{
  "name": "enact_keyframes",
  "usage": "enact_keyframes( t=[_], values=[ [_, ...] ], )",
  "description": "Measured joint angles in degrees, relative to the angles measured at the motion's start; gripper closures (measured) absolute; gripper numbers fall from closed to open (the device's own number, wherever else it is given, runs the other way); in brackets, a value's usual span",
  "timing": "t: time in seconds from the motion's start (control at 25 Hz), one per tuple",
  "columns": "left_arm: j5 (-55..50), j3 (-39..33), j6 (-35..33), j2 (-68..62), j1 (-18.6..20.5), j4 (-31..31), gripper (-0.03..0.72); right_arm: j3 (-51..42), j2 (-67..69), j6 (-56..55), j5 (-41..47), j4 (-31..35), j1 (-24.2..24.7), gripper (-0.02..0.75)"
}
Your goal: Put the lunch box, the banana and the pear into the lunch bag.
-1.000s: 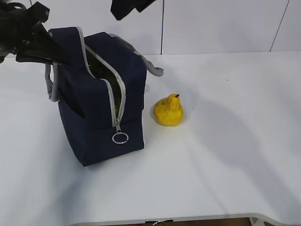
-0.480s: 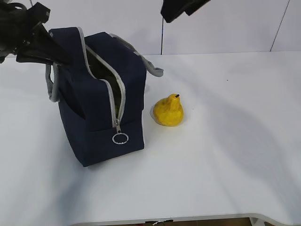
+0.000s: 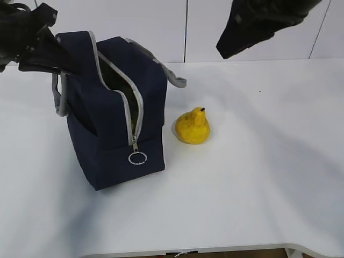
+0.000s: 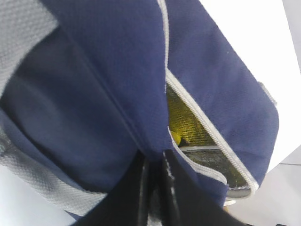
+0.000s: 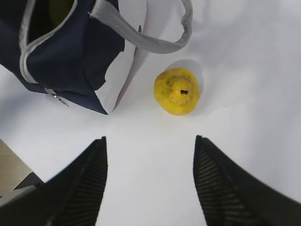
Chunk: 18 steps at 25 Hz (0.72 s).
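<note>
Pear point(image 3: 192, 127) sits beside the bag point(image 3: 115, 129); left fingers point(image 4: 155, 188) clench its fabric, right fingers point(image 5: 221, 188) spread empty, should descend onto it.

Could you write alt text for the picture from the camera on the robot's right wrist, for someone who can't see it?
A yellow pear sits stem-up on a white table, straight ahead of the open right pincer, whose two dark ribbed fingers frame the bottom of the picture. To the pear's left stands a navy lunch bag, unzipped, its grey handle looping toward the pear.
</note>
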<state>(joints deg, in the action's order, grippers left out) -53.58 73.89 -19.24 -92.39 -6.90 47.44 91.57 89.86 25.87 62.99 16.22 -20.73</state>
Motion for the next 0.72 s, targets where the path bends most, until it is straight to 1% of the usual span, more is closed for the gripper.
enact_keyframes(
  t=[0.28, 0.52, 0.72],
  values=[
    [0.0, 0.0, 0.0, 0.0, 0.0, 0.0, 0.690, -14.1, -8.4, 1.3, -9.8, 0.6, 0.1, 0.261],
    [0.0, 0.0, -0.1, 0.0, 0.0, 0.0, 0.690, -24.1, -14.4, 6.5, -16.6, 4.9, 0.1, 0.261],
    [0.0, 0.0, -0.1, 0.0, 0.0, 0.0, 0.690, -30.2, -18.2, 11.0, -20.4, 7.4, 0.1, 0.261]
  ],
)
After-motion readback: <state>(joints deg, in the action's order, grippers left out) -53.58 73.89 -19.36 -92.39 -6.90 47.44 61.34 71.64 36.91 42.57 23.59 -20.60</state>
